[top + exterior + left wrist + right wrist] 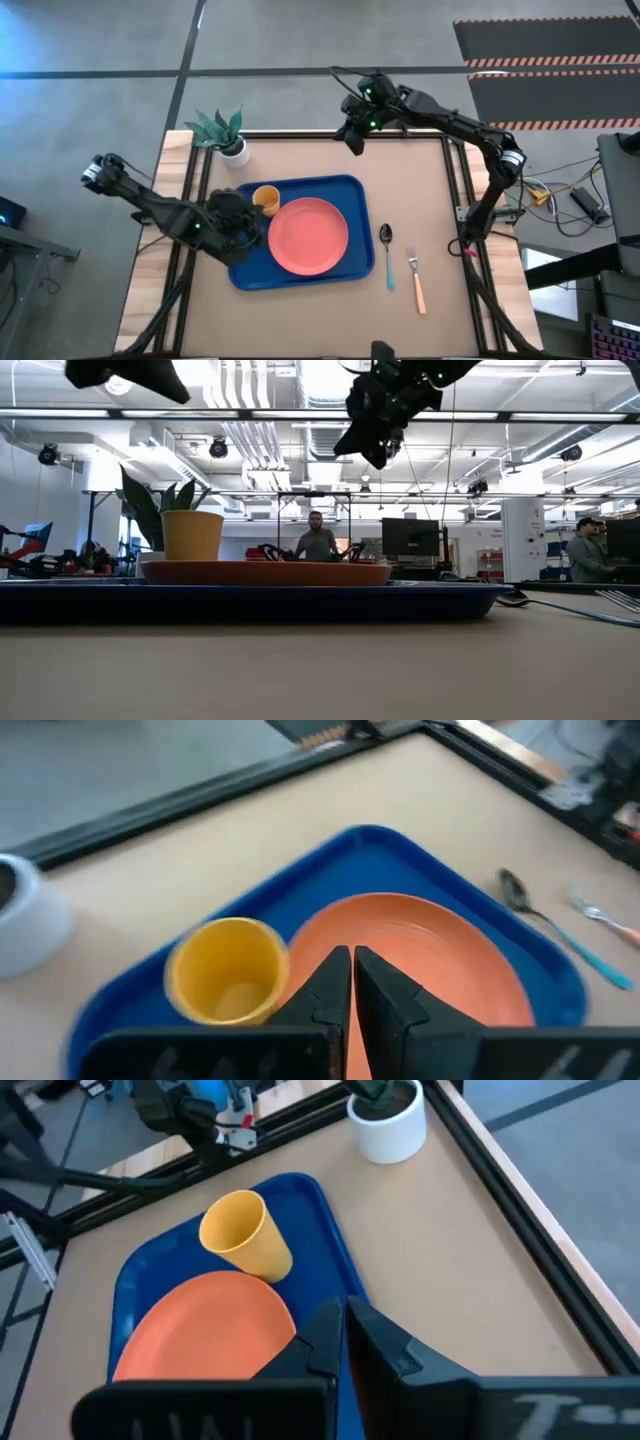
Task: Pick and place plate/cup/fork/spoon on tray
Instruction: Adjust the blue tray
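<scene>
So the plate [309,236] and cup [266,199] sit on the tray [350,188]. Spoon [387,253] and fork [415,277] lie on the bench [420,170]. Both arms' jaws are closed, holding nothing.

From the high view you could not see part of the tray's [300,186] left edge, because the left tool [243,235] covered it. In the low view the fork [620,598] was cut off by the right edge. In the left wrist view the fork [605,917] was blurred, its handle cut off.
</scene>
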Action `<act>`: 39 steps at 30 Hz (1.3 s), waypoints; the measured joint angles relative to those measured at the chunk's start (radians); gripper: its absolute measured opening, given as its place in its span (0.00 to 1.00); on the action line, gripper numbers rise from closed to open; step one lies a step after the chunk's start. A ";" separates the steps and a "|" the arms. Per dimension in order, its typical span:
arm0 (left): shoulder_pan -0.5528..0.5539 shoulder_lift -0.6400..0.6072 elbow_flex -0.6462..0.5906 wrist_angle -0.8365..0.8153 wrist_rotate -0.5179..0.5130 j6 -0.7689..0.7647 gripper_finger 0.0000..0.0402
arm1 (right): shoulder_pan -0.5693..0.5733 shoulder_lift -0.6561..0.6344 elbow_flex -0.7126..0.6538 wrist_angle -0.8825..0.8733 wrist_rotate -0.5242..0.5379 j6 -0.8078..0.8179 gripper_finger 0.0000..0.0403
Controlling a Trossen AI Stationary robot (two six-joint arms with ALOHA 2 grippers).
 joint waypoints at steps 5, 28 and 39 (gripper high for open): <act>-0.036 0.000 0.055 -0.194 -0.053 -0.130 0.00 | -0.005 0.000 -0.039 -0.007 -0.107 0.002 0.02; -0.040 -0.009 0.066 -0.276 -0.086 -0.188 0.00 | 0.327 -0.157 -0.323 0.341 -0.128 0.142 0.02; -0.040 -0.009 0.054 -0.233 -0.085 -0.186 0.00 | 0.424 -0.278 -0.320 0.670 -0.120 0.161 0.02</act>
